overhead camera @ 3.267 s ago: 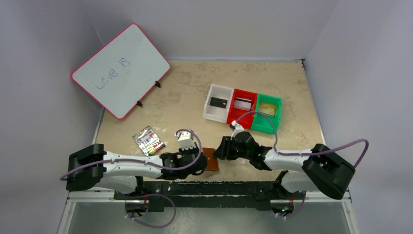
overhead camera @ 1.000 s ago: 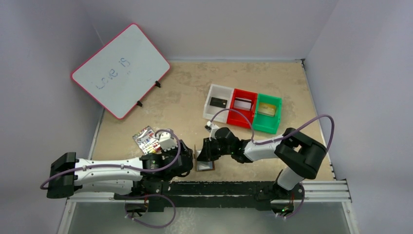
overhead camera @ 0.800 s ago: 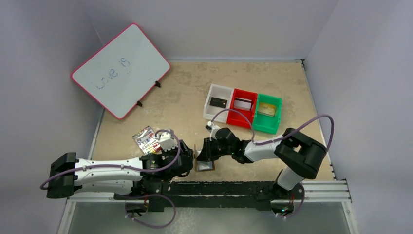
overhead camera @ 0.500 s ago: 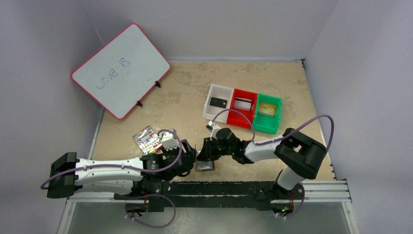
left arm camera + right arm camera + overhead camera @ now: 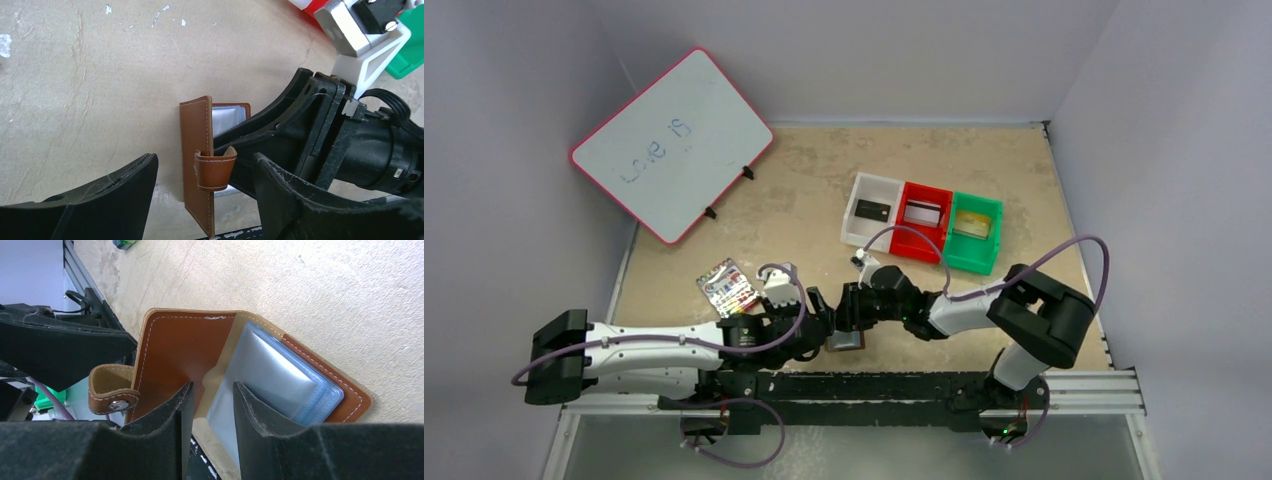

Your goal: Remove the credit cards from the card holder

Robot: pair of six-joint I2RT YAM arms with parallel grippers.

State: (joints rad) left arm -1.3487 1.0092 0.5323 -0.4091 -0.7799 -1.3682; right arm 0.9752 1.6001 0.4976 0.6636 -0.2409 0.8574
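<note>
On mottled tabletop (image 5: 100, 75), stitched leather card holder (image 5: 196, 140).

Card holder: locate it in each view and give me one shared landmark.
Top external: card holder at the near edge of the table, between left gripper and right gripper.
Left wrist: card holder centre, cover upright.
Right wrist: card holder centre, open, sleeves showing.
Landmark: its snap tab, in both wrist views.
</note>
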